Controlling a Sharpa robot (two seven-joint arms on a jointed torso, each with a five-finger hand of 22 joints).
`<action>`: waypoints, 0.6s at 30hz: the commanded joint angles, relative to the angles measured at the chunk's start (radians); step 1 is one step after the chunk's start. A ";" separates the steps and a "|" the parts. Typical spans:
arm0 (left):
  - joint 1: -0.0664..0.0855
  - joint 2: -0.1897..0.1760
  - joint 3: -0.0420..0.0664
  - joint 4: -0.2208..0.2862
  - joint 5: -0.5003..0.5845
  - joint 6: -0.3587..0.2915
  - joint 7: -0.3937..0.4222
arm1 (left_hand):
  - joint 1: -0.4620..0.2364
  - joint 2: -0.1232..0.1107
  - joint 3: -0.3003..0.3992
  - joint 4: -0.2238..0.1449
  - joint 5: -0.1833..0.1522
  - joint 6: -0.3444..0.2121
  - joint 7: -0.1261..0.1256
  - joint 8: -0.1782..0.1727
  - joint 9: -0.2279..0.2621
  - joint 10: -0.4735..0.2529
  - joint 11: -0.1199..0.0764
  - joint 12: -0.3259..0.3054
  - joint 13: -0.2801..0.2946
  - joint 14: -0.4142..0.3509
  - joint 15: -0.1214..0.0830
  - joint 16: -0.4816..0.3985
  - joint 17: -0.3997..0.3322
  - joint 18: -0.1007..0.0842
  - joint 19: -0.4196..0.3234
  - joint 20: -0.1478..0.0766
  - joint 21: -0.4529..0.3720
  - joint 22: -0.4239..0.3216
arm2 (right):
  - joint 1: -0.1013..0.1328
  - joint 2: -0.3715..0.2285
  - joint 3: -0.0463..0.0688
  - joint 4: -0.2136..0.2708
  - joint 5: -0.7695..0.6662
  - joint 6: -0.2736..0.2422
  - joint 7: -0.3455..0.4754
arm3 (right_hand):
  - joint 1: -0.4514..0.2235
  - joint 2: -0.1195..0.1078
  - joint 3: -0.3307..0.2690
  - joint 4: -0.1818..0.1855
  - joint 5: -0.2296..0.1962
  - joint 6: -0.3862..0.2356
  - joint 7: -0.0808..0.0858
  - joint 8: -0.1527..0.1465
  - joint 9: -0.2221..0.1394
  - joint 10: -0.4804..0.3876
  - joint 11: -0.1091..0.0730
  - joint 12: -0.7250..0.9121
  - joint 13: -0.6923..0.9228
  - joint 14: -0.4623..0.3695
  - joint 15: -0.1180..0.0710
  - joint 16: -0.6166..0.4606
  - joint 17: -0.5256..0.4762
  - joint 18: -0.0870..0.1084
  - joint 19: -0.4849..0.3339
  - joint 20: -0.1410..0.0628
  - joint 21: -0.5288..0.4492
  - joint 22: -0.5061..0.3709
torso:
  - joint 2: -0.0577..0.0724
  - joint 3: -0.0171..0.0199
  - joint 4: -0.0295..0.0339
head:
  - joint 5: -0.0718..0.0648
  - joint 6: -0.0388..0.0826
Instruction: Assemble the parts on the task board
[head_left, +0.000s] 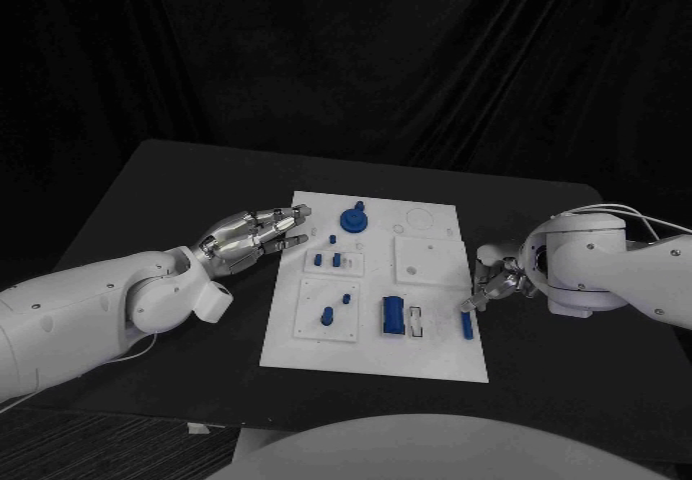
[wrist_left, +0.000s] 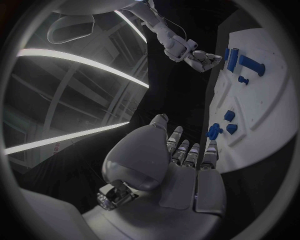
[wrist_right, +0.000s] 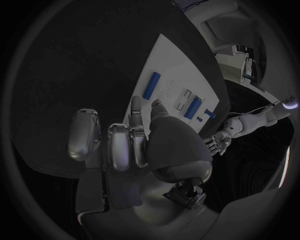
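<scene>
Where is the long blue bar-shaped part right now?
In the head view the long blue bar-shaped part lies at the right edge of the white task board, just under the fingertips of the right hand and right of the wide blue block.

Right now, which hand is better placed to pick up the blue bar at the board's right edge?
Right. The right hand hovers beside the blue bar; the left hand is across the board, near its far left edge.

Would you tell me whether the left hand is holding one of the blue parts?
No, the left hand hovers open at the task board's left edge with nothing in its fingers.
</scene>
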 joint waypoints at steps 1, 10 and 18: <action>-0.002 0.001 0.001 0.002 0.005 0.009 0.016 | 0.008 0.000 0.006 0.001 0.005 0.001 0.006 0.004 0.000 0.000 0.005 0.006 0.001 -0.002 0.003 -0.003 -0.001 0.011 -0.004 0.006 0.000 -0.001 | -0.013 0.002 0.000 -0.001 -0.017 0.021 -0.023 | -0.005 -0.001 0.002 -0.009 -0.007 0.000 0.003 -0.006 -0.002 0.105 -0.005 0.004 0.263 0.068 -0.007 -0.001 0.032 0.009 0.007 -0.006 -0.006 0.145 | 0.000 0.0007 0.0004 | -0.001 0.000; -0.004 0.001 0.001 0.001 0.005 0.013 0.013 | 0.008 0.000 0.007 0.000 0.005 -0.001 0.006 0.004 0.000 0.000 0.005 0.006 0.001 -0.002 0.003 -0.003 -0.001 0.011 -0.004 0.006 0.000 -0.001 | -0.041 0.014 0.000 0.004 -0.011 -0.011 -0.022 | 0.006 -0.002 0.011 -0.026 0.004 0.001 0.004 -0.012 -0.009 0.105 -0.004 0.004 0.263 0.065 -0.006 -0.005 0.020 0.010 0.004 -0.006 -0.018 0.143 | 0.000 0.0011 -0.0021 | 0.003 0.000; -0.006 0.002 0.001 -0.001 0.005 0.014 0.012 | 0.008 0.000 0.008 0.000 0.005 -0.002 0.006 0.004 0.000 -0.001 0.006 0.006 0.001 -0.002 0.002 -0.003 -0.001 0.011 -0.004 0.006 0.000 -0.001 | -0.059 0.029 0.000 0.006 -0.004 -0.055 -0.021 | 0.078 -0.002 0.053 -0.093 0.106 0.006 -0.005 -0.018 -0.009 0.105 -0.012 0.004 0.263 0.063 -0.012 -0.009 0.009 0.013 0.002 -0.010 -0.030 0.141 | -0.001 0.0003 -0.0006 | 0.005 0.000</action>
